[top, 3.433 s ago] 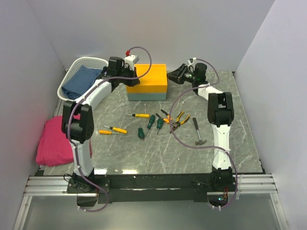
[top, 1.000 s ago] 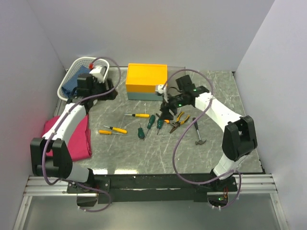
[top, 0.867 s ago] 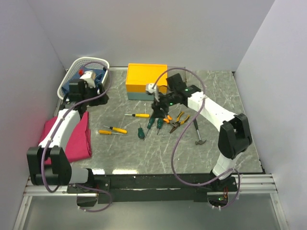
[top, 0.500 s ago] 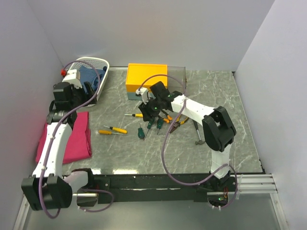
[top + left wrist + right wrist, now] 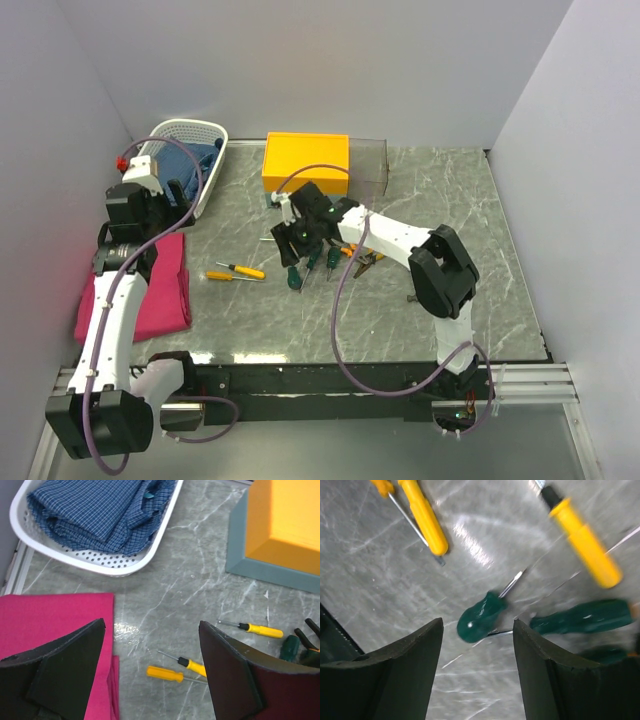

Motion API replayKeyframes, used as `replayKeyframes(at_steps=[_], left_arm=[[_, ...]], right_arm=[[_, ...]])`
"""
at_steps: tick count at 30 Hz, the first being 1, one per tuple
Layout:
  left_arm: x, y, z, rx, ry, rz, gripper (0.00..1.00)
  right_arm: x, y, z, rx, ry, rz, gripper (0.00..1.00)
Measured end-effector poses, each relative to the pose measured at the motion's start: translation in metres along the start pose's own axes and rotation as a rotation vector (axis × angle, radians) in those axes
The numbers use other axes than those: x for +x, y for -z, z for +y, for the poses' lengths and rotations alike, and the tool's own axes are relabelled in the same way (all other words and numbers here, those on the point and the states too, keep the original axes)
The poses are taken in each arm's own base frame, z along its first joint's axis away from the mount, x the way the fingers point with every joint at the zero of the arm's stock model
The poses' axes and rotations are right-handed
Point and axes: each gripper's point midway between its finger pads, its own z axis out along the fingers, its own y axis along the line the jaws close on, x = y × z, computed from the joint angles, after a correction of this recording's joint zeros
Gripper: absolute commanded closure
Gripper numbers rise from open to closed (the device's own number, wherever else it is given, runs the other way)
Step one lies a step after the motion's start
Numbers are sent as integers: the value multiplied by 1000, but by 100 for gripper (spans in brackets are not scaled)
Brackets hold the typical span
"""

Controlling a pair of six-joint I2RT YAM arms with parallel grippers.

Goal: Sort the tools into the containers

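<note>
The tools lie mid-table: three yellow screwdrivers [image 5: 240, 271], green screwdrivers [image 5: 293, 277] and orange pliers [image 5: 366, 257]. My right gripper [image 5: 290, 240] hovers open over them. In the right wrist view, slightly blurred, a green screwdriver handle [image 5: 477, 616] lies on the table below the gap of the right gripper [image 5: 478, 622], not held. My left gripper [image 5: 150, 205] is open and holds nothing. It hangs over the edge of the pink cloth, where the left gripper [image 5: 151, 625] looks down on the yellow screwdrivers [image 5: 192, 664]. The containers are the yellow-topped box [image 5: 305, 162] and the white basket [image 5: 213, 175].
A folded blue checked cloth [image 5: 100, 510] fills the basket [image 5: 100, 567]. A clear container [image 5: 370, 166] stands against the box's right side. The pink cloth [image 5: 150, 290] lies at the left edge. White walls close in the left, back and right sides.
My left arm has swung back from beside the basket toward the pink cloth. My right gripper has travelled from the box's right end to the green screwdrivers.
</note>
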Motion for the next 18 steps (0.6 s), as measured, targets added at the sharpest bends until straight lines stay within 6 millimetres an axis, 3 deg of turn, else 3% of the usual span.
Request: replayKeyframes(at_steps=[5,10,15,18], left_arm=[[6,2,5,-30,18,21,18],[13,4,6,-38,45,33,18],[16,9,6,-40,69,34,18],[15,9,7,-41,88,31,18]], right_arm=[[35,-11,15,40,-109,98,32],[45,-21,18,80,-173,126,32],[55,-33,8,132,-219,152,32],[61,-44,2,156,-236,162,46]])
